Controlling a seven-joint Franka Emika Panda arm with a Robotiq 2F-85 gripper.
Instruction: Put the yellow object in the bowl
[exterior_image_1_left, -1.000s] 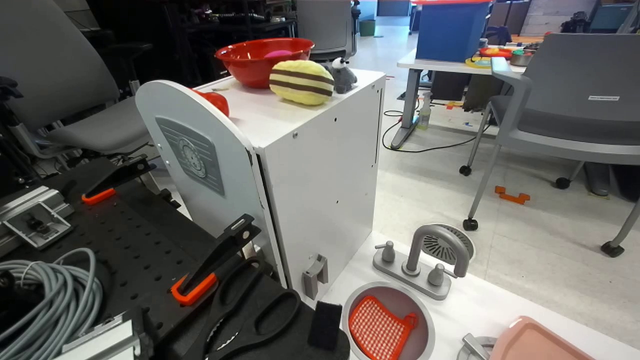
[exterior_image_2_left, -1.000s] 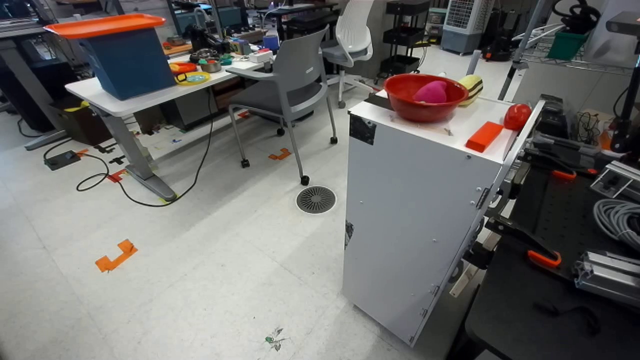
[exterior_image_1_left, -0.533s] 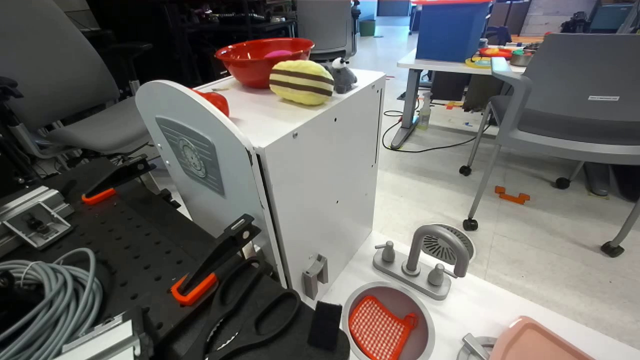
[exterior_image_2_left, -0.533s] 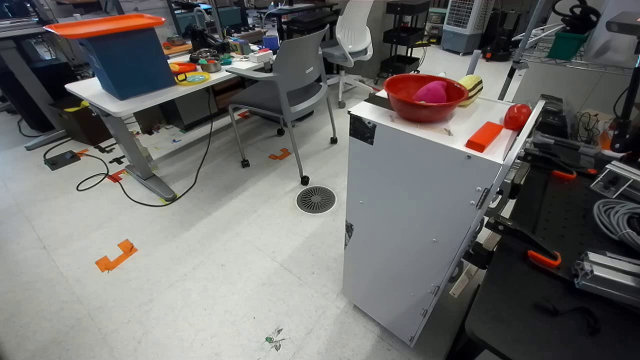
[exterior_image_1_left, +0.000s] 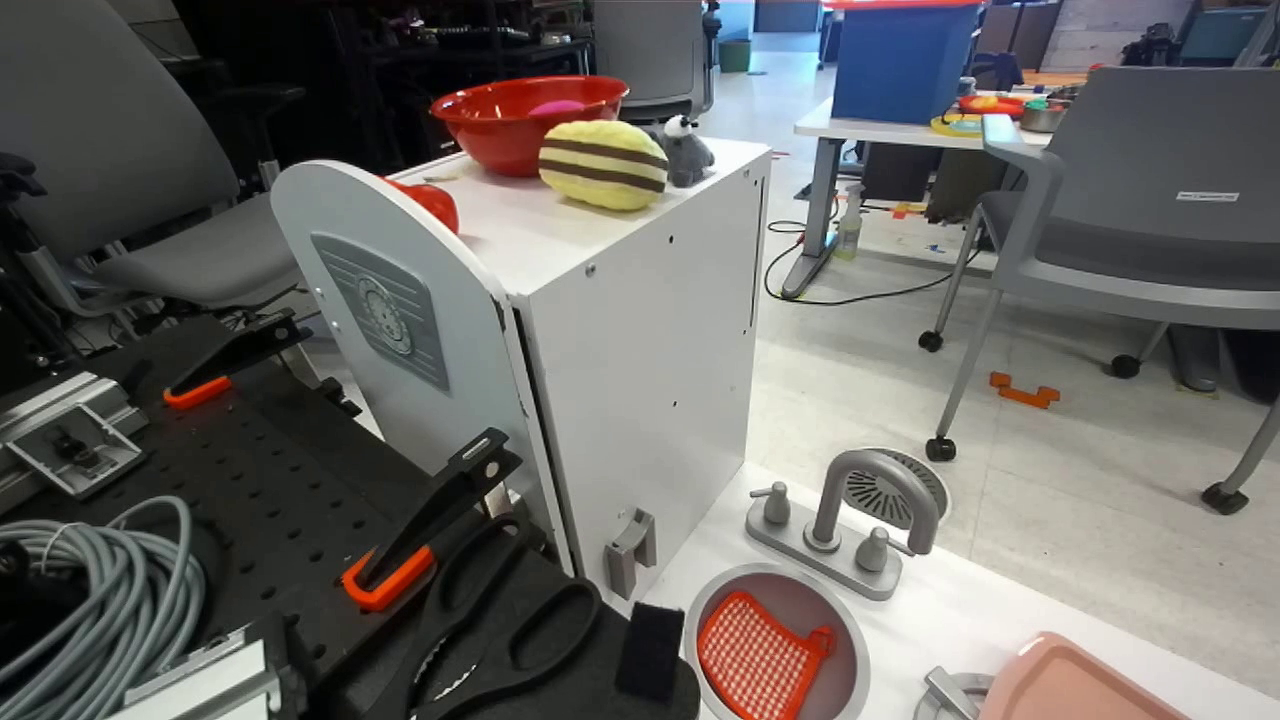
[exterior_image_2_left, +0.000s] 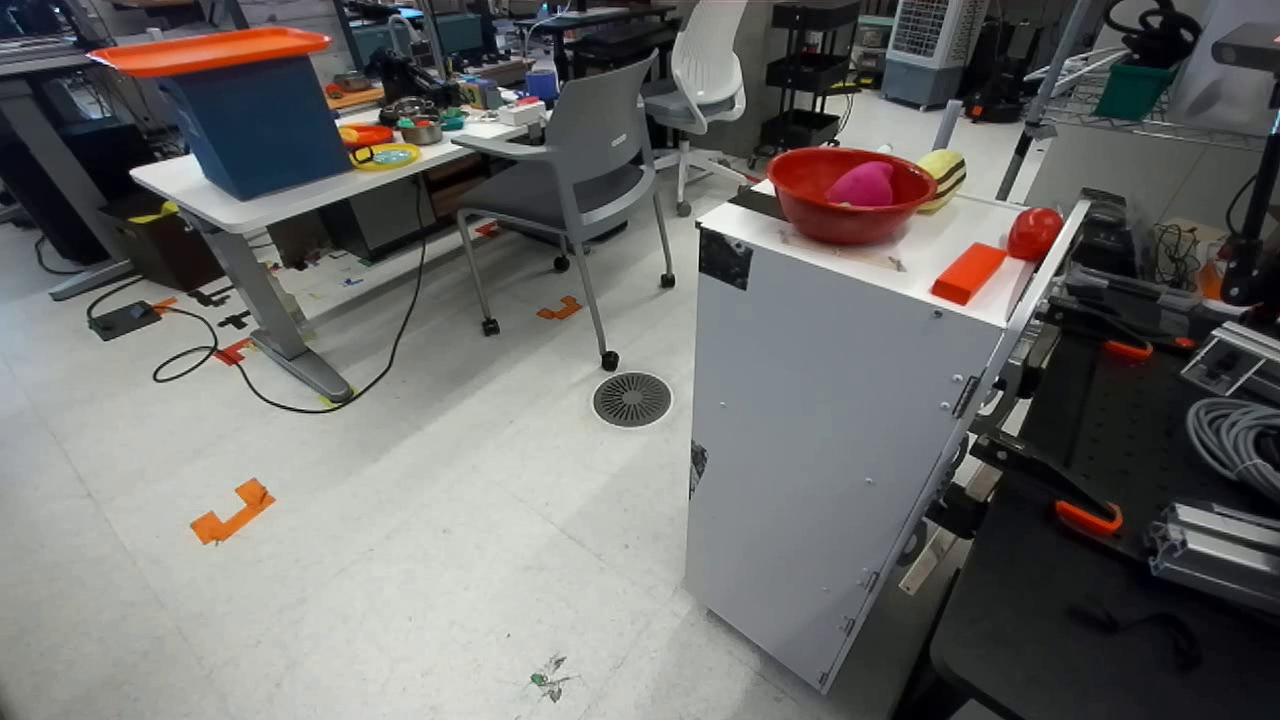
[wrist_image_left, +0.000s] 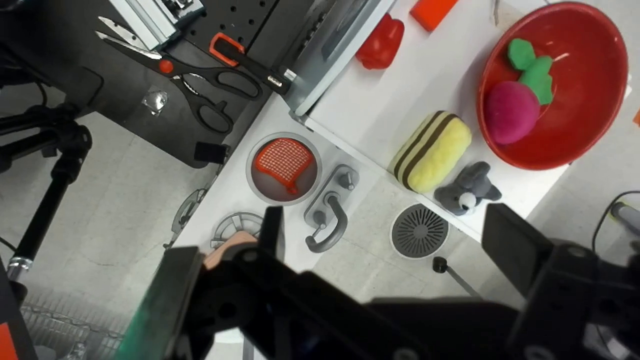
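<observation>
Unmoved in both exterior views since half a second earlier: red bowl (wrist_image_left: 586, 95) and yellow object (wrist_image_left: 434, 151), both atop the white cabinet (wrist_image_left: 434, 65). Inside the bowl, a pink vegetable (wrist_image_left: 512, 114) with green leaves (wrist_image_left: 539, 82); in the sink (wrist_image_left: 268, 187), an orange-red strainer (wrist_image_left: 283, 159). Outside the bowl, close to the cabinet's edge and just beside a grey plush animal (wrist_image_left: 469, 186): the yellow object, with a stretch of white surface between it and a red pepper (wrist_image_left: 381, 42). Just beside the pepper, an upright panel (exterior_image_1_left: 465, 340). At the wrist view's bottom, gripper (wrist_image_left: 386, 237) spread wide.
</observation>
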